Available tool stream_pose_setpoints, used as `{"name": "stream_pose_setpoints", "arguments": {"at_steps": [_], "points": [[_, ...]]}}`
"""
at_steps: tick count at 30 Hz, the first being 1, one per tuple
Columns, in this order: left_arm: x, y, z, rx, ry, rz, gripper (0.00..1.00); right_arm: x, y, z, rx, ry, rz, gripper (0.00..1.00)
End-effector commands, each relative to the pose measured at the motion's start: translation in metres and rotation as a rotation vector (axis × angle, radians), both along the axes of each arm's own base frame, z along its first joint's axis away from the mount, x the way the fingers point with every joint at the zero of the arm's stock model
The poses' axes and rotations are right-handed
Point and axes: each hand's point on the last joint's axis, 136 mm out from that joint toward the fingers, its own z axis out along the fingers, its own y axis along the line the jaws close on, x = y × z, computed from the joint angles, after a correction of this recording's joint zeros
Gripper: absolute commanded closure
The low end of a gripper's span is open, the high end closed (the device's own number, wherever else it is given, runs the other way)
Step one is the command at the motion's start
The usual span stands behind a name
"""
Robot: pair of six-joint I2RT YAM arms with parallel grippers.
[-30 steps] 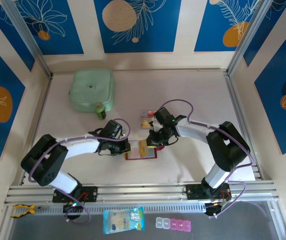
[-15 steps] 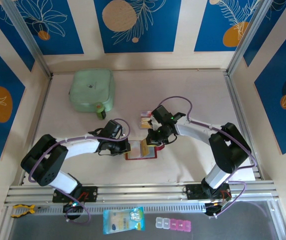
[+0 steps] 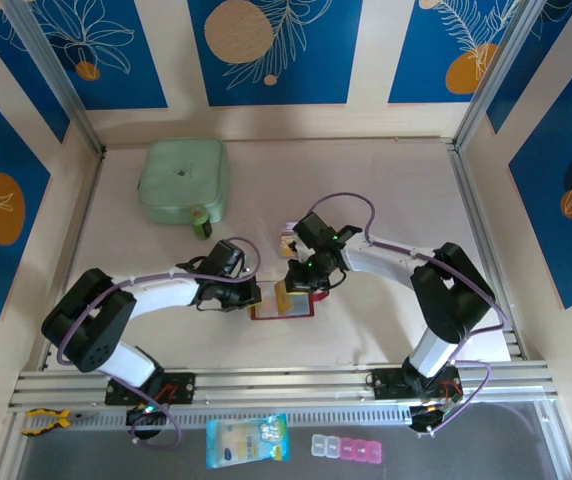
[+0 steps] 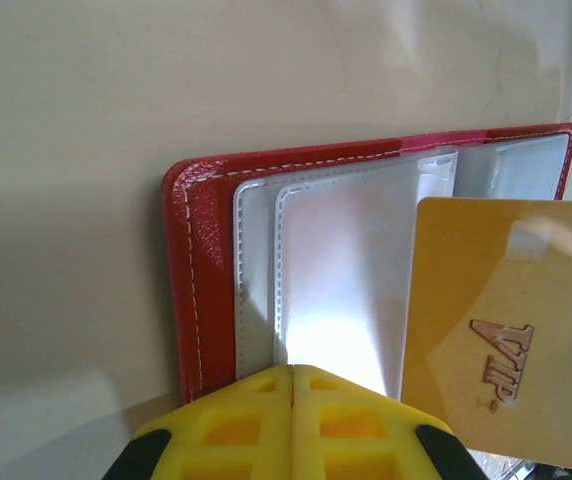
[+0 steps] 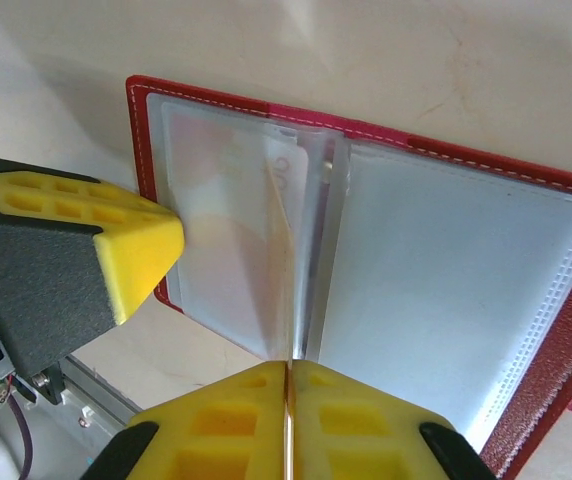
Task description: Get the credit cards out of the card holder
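Right gripper [image 5: 288, 392]: yellow ribbed pads were pinched shut on the thin edge of a yellow-orange credit card [image 4: 501, 330]. Compared with a second ago, I saw its wrist had shifted left and slightly toward the far wall. The card stood steeper over the holder, its lower part close against the open pockets; I could not tell whether it was fully clear of them. The left arm had not moved.

Left gripper [image 4: 293, 385]: pads were closed together at the near edge of the card holder [image 4: 201, 280], over a clear sleeve, pinning it down.

Card: glossy, rigid, with rounded corners and raised metallic "VIP" lettering.

Holder: it lay open and flat on the pale matte table [image 4: 166, 80] between the two grippers. The cover was grained red leatherette with white stitching along a rounded border. Inside were greyish translucent plastic pockets [image 5: 446, 260], shiny and slightly bowed, with a dotted weld seam down the right edge.

Beyond the holder, just past the right wrist, two small cards [image 3: 289, 240] lay on the table. Farther left sat a soft pale green pouch [image 3: 184, 182].
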Motion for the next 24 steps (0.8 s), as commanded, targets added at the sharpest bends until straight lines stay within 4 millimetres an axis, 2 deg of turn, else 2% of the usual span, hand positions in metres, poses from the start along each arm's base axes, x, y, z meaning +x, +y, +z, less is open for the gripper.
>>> {"name": "stream_pose_setpoints", "arguments": {"at_steps": [1, 7, 12, 20, 24], "points": [[-0.016, 0.016, -0.019, 0.059, 0.077, 0.018, 1.0, -0.001, 0.008, 0.001, 0.006, 0.013, -0.001, 0.89], [-0.016, 0.015, -0.02, 0.057, 0.08, 0.017, 1.0, -0.002, 0.012, 0.0, 0.008, 0.016, 0.002, 0.89], [-0.016, 0.016, -0.02, 0.058, 0.08, 0.016, 1.0, -0.002, 0.012, 0.002, 0.007, 0.012, 0.006, 0.95], [-0.015, 0.015, -0.019, 0.057, 0.077, 0.013, 1.0, 0.0, -0.012, 0.014, -0.103, -0.037, 0.009, 0.97], [-0.015, 0.014, -0.019, 0.054, 0.077, 0.011, 1.0, 0.001, -0.015, 0.015, -0.113, -0.03, 0.014, 0.98]]}}
